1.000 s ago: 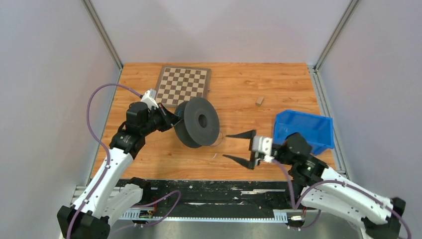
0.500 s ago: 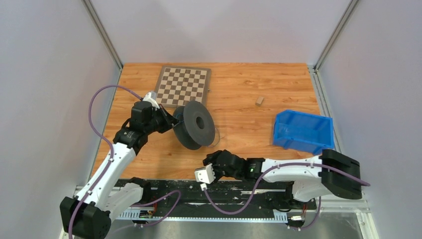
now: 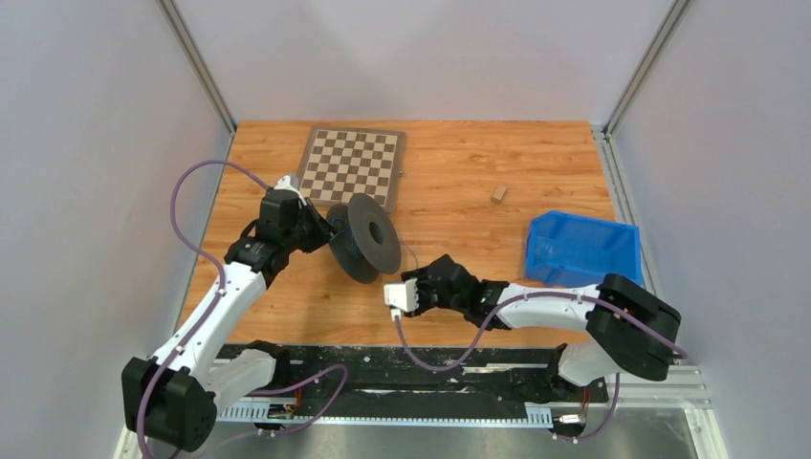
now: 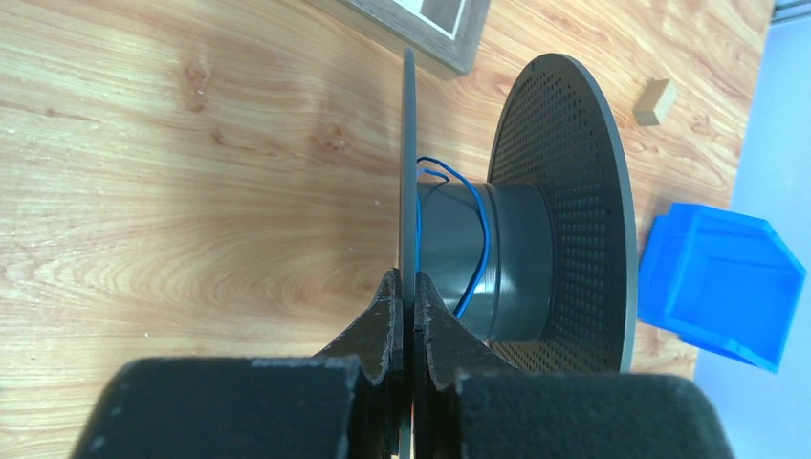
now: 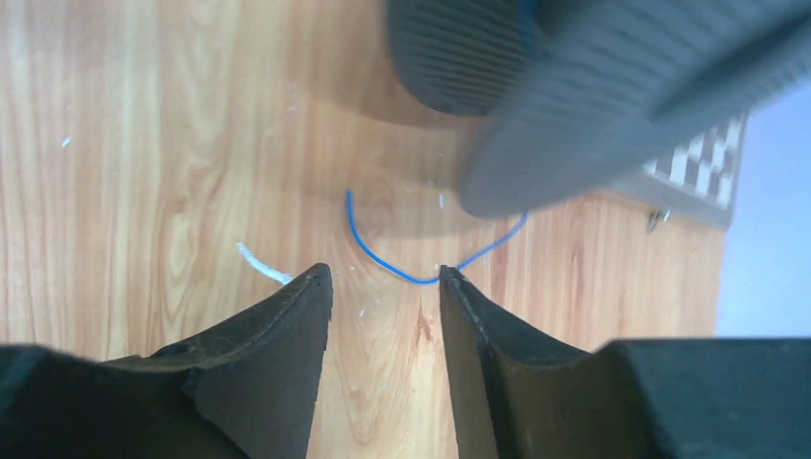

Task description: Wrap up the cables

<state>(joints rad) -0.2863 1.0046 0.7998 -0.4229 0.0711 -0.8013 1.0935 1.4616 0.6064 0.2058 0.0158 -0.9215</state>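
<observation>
Found the right gripper [image 5: 384, 277] low over the wooden table [image 3: 459, 172], near the front edge at about 6 o'clock. Saw its two black fingers [image 5: 277, 363] spread apart, with nothing squeezed between them. Spotted a loop of thin blue cable [image 5: 411, 279] lying flat on the wood just past the tips, toward 12 o'clock from them. Noticed a tiny white scrap [image 5: 260, 262] close by, at 9 o'clock from the loop. Lost one end of the loop under the dark grey spool [image 3: 373, 234], which looked big and blurry in the right wrist view.

Found that spool up on its edge, a little toward 9 o'clock from the middle of the table. Saw a few turns of the blue cable around its fat middle, between the two round plates. Found the left gripper [image 4: 408, 282] at 9 o'clock from the spool, pressed tight on the thin rim of the nearer plate.

Saw a blue bin [image 3: 581, 251] out at 3 o'clock, well apart from the spool. Spotted a small wooden block [image 3: 498, 193] at 1 o'clock. Found a chessboard [image 3: 351, 164] farthest back at 11 o'clock, just behind the spool.
</observation>
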